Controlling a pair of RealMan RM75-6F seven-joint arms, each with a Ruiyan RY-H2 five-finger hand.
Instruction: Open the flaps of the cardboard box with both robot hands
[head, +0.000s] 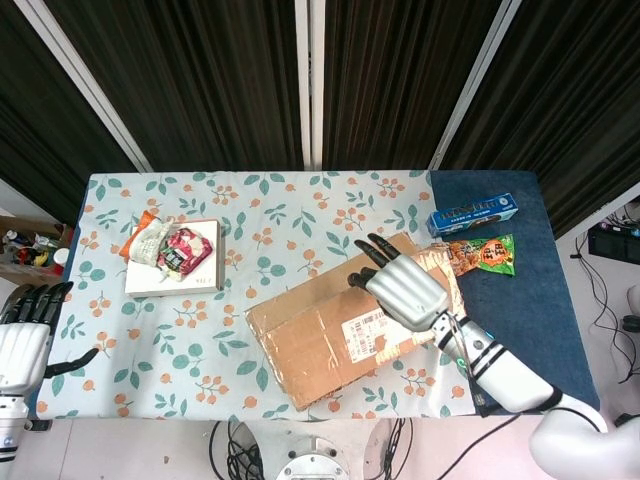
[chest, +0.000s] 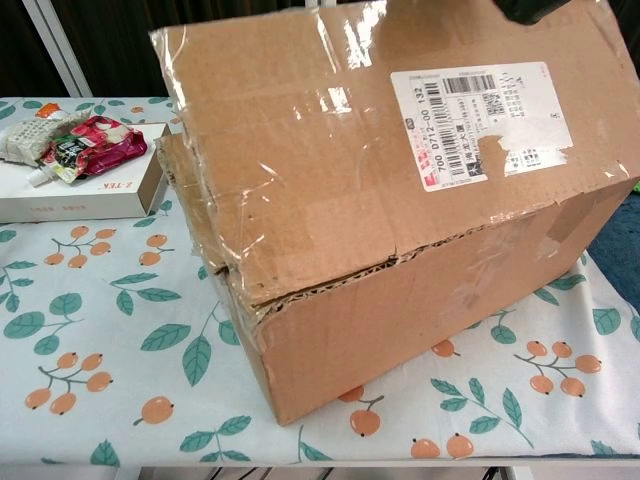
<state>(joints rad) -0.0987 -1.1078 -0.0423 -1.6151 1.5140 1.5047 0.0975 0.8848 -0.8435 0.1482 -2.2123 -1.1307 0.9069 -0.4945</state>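
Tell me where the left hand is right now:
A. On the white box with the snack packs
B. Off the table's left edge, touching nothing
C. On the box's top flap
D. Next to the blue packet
B: the left hand hangs beyond the table's left edge, away from the box, while only the right hand lies on the flap.

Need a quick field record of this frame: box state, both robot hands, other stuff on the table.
box: cardboard box, top flap raised, shipping label on it
right robot hand: over the far edge of the flap, fingers spread
left robot hand: off the table's left edge, holds nothing
other: white box with snack pouches; blue carton; green snack bag
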